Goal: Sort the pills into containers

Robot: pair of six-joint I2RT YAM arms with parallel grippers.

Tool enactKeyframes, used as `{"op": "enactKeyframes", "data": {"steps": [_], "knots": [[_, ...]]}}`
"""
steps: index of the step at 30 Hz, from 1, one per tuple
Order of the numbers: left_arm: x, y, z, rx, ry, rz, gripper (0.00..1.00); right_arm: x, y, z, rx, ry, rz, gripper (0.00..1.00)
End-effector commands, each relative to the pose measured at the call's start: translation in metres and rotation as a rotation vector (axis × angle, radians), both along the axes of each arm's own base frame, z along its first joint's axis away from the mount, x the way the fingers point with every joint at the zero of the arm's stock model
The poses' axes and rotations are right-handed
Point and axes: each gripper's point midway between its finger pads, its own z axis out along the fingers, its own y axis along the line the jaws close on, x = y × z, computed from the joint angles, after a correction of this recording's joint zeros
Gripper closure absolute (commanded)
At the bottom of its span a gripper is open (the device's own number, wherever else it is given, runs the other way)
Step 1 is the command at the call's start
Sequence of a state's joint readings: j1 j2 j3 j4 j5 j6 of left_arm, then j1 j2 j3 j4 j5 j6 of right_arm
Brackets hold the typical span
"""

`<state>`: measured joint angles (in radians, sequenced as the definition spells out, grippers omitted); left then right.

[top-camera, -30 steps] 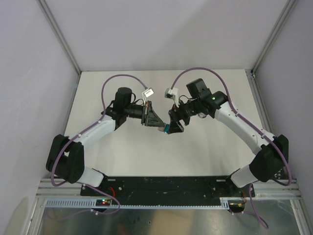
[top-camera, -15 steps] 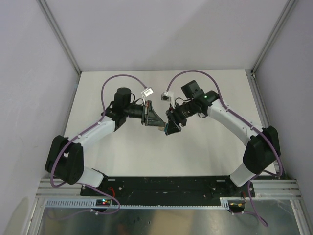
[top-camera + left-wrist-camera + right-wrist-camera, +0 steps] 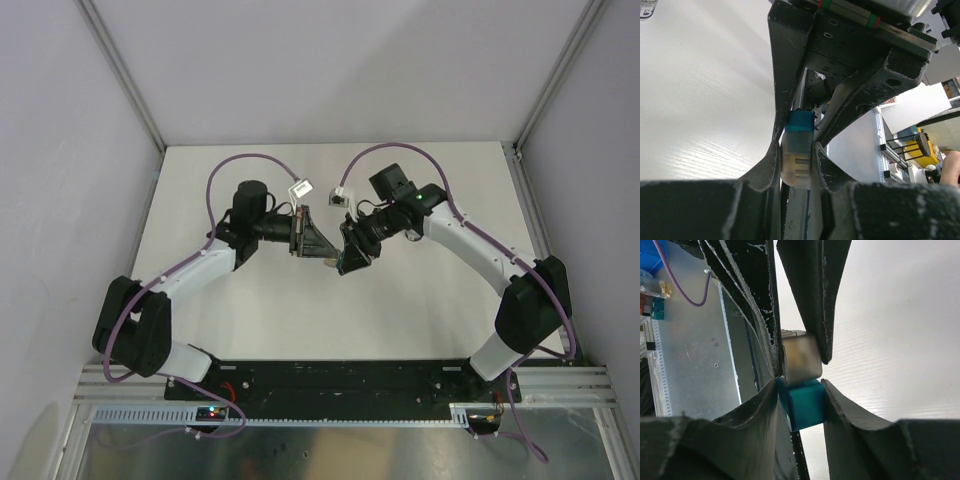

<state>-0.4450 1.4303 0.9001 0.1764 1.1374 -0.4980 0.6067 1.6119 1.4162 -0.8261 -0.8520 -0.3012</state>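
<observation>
Above the table (image 3: pixel 200 310), the left gripper (image 3: pixel 796 152) is clamped on the grey compartment (image 3: pixel 796 167) and the right gripper (image 3: pixel 800 395) on the teal compartment (image 3: pixel 805 410). The joined containers (image 3: pixel 798 137) hang mid-air between them. Likely step: pulling the pair apart (no pills visible). That calls for a straight, untwisted pull; only the crowding claws hinder it.

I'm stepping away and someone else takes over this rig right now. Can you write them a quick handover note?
The left gripper is shut on the grey compartment of the containers.
The right gripper is shut on the teal compartment, so both arms hold the joined pair between them over the middle of the table.
No pills show in any view, and the compartments' contents cannot be told.
Done: containers gripped from both sides.
Left: probably opening the compartments, then sorting the pills.
</observation>
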Motion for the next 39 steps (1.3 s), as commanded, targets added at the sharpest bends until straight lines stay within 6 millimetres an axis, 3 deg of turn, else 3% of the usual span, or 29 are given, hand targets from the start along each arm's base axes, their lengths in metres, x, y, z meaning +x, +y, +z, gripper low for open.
{"op": "enactKeyframes", "data": {"steps": [1, 7, 15, 23, 39], "knots": [[-0.005, -0.002, 0.008, -0.021, -0.006, -0.016, 1.0, 0.008, 0.008, 0.016, 0.039, -0.038, 0.006, 0.7], [-0.005, -0.001, 0.005, -0.019, -0.001, -0.017, 1.0, 0.007, 0.007, 0.017, 0.04, -0.031, 0.008, 0.47], [-0.001, -0.001, 0.001, -0.012, -0.006, -0.004, 1.0, 0.013, -0.002, 0.02, 0.031, -0.045, -0.024, 0.34], [0.008, 0.002, -0.004, -0.002, -0.005, 0.028, 1.0, 0.018, -0.015, 0.022, 0.012, -0.072, -0.058, 0.32], [0.008, 0.003, 0.001, -0.007, -0.02, 0.036, 1.0, 0.016, -0.003, 0.017, 0.018, -0.053, -0.023, 0.33]]}}
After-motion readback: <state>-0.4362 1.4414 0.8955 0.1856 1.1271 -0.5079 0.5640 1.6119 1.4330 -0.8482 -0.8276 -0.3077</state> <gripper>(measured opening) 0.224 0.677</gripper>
